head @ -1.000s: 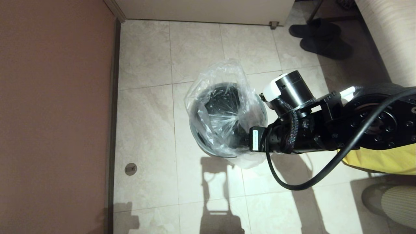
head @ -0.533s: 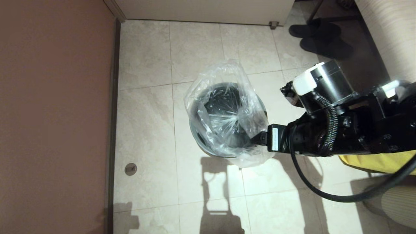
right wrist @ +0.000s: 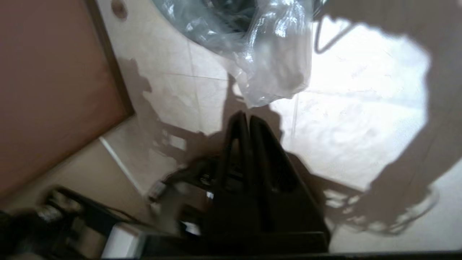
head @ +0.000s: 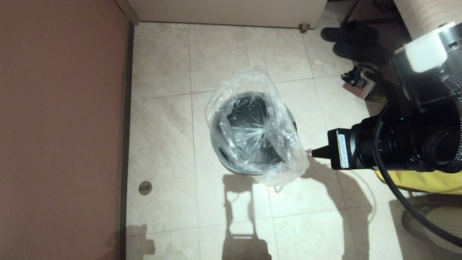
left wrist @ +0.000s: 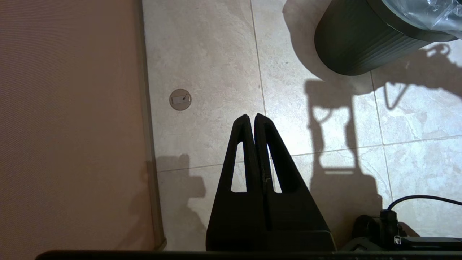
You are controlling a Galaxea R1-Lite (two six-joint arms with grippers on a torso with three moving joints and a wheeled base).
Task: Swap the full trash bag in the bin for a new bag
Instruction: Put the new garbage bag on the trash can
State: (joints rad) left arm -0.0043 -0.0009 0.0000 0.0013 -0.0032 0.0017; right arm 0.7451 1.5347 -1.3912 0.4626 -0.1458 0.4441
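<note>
New bag (head: pixel 254 133) sits in the bin (head: pixel 231 164) on the floor, mouth draped loosely over the rim so it lines it | right tool (head: pixel 317 152) just beside it, pinched closed, empty | left tool (left wrist: pixel 251 117) closed, parked near the wall.

Hard light falls from behind and above the robot, throwing sharp-edged shadows forward across the pale floor tiles (head: pixel 162 137), with bright patches between them. The wall (head: pixel 61 126) on the left sits dim and reddish. The new bag (head: pixel 252 119) catches small white glints along its creases. The head and left wrist views are crisp. The right wrist view is smeared, probably by motion, and one tile patch there glares nearly white; the right gripper (right wrist: pixel 245 121) reads as a soft dark shape.
</note>
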